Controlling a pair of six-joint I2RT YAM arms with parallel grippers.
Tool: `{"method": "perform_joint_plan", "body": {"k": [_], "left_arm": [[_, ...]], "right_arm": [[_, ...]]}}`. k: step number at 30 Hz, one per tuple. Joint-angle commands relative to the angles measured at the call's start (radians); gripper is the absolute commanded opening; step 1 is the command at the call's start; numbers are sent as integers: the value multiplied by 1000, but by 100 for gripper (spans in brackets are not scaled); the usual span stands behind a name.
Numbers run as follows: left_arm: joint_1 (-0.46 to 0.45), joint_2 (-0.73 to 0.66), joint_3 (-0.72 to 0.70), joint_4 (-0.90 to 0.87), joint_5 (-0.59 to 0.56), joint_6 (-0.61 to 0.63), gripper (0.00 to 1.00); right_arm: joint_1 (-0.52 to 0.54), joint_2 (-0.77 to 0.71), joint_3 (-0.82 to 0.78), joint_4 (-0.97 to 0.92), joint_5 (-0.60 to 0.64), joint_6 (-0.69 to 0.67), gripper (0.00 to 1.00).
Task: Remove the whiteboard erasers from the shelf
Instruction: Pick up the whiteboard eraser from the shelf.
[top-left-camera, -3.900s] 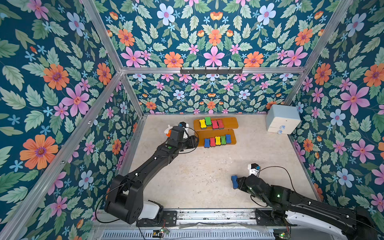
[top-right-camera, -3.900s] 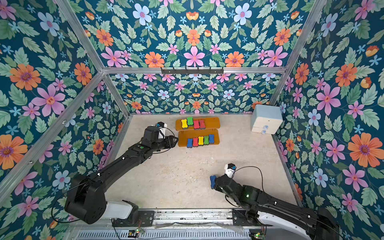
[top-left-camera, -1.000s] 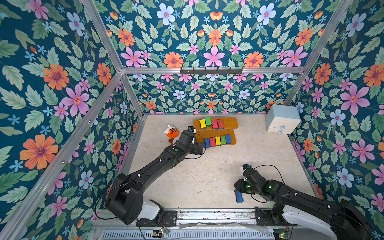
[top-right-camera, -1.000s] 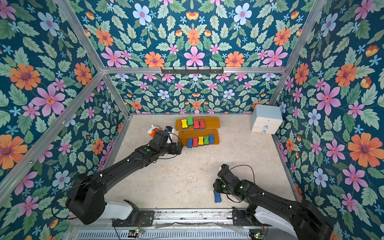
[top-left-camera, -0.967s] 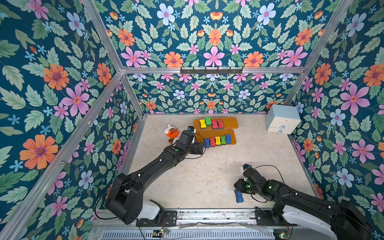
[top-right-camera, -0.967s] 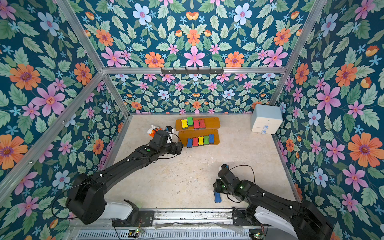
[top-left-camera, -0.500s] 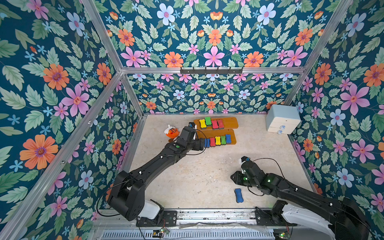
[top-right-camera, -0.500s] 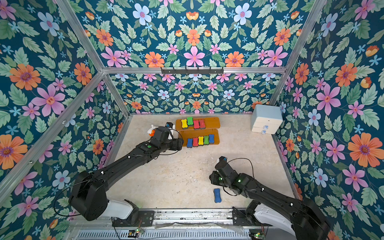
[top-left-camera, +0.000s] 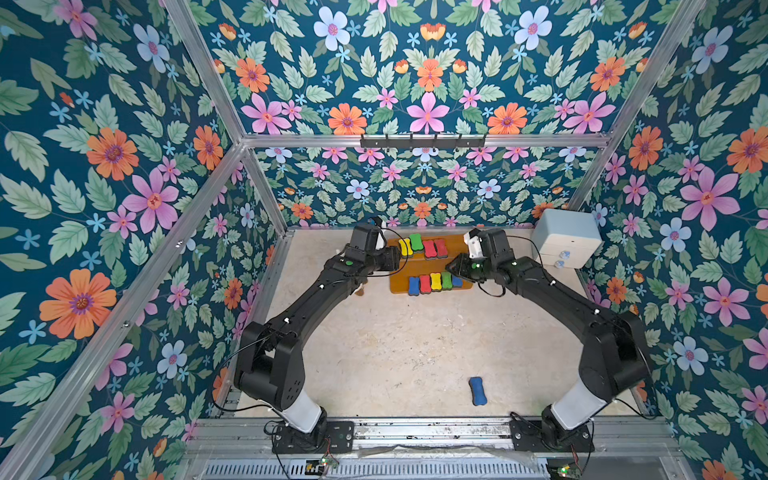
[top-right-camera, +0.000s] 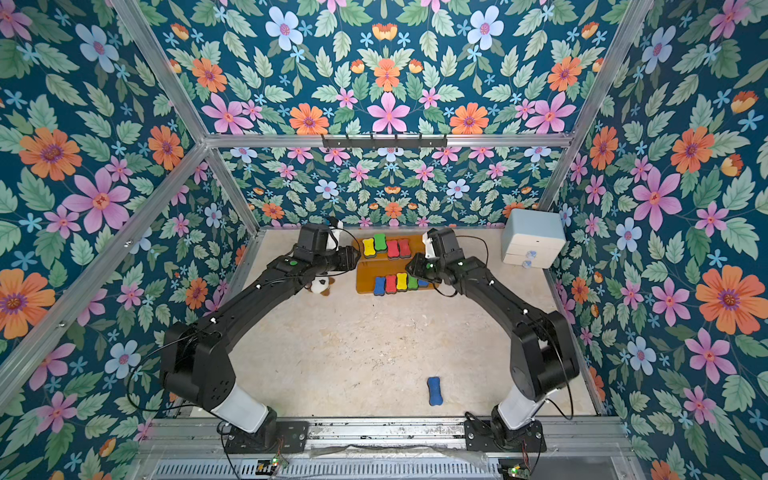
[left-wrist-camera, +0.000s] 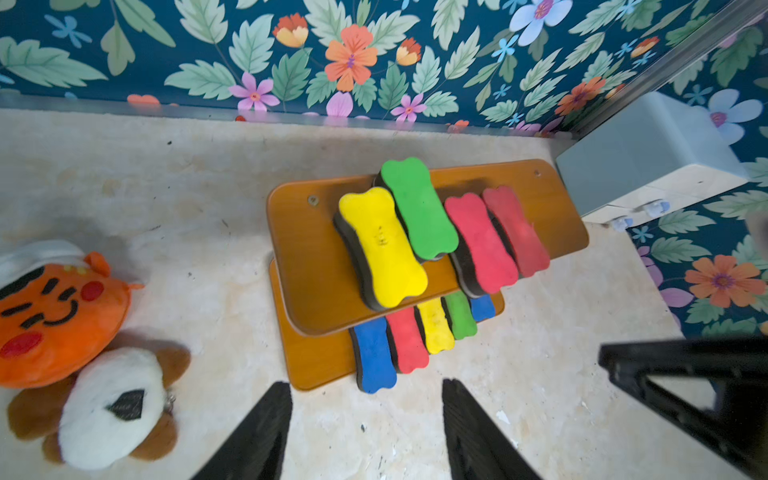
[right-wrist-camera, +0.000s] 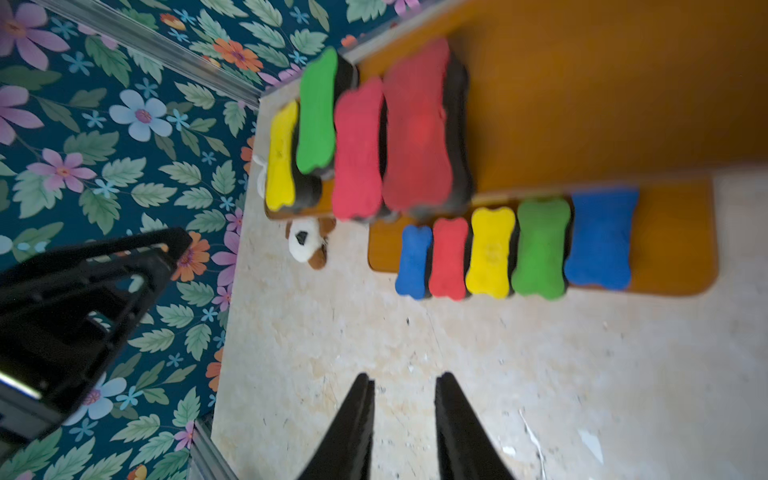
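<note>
The shelf (top-left-camera: 399, 282) (top-right-camera: 365, 274) stands at the back middle of the floor. Its upper board (left-wrist-camera: 307, 257) carries yellow (left-wrist-camera: 382, 249), green (left-wrist-camera: 419, 208) and two red whiteboard erasers (left-wrist-camera: 478, 241). The lower board (right-wrist-camera: 673, 245) holds a row of blue (right-wrist-camera: 413, 262), red, yellow, green and blue ones. One blue eraser (top-left-camera: 477, 390) (top-right-camera: 434, 390) lies on the floor at the front right. My left gripper (top-left-camera: 397, 259) (left-wrist-camera: 365, 384) hovers at the shelf's left end, open and empty. At the right end my right gripper (top-left-camera: 451, 266) (right-wrist-camera: 405, 376) is narrowly open, holding nothing.
A pale blue-white drawer box (top-left-camera: 567, 239) sits in the back right corner. An orange plush (left-wrist-camera: 54, 316) and a brown-white plush (left-wrist-camera: 104, 411) (top-right-camera: 321, 286) lie left of the shelf, under my left arm. A black hook rail (top-left-camera: 422, 142) hangs on the back wall.
My right arm has left the blue eraser on the front floor and swung back to the shelf's right end. My left gripper has shifted to the shelf's left end.
</note>
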Motion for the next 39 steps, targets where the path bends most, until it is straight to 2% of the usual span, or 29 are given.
{"method": "perform_joint_plan", "body": {"k": [1,7,14,39], "left_arm": [[13,16,28,-9,43,15,63],[40,42,50,-15,54,26,63],[53,57,47,-17,64,34,64],[55,67,36,-28,54,46,65]], "right_arm": [[-34,84,132,-80,-52,-69,32],[-70,220,328,-156,-5,-94,33],[-81,318,435,-179,-19,-95,35],[-71,371,444,-136,-81,-62,30]]}}
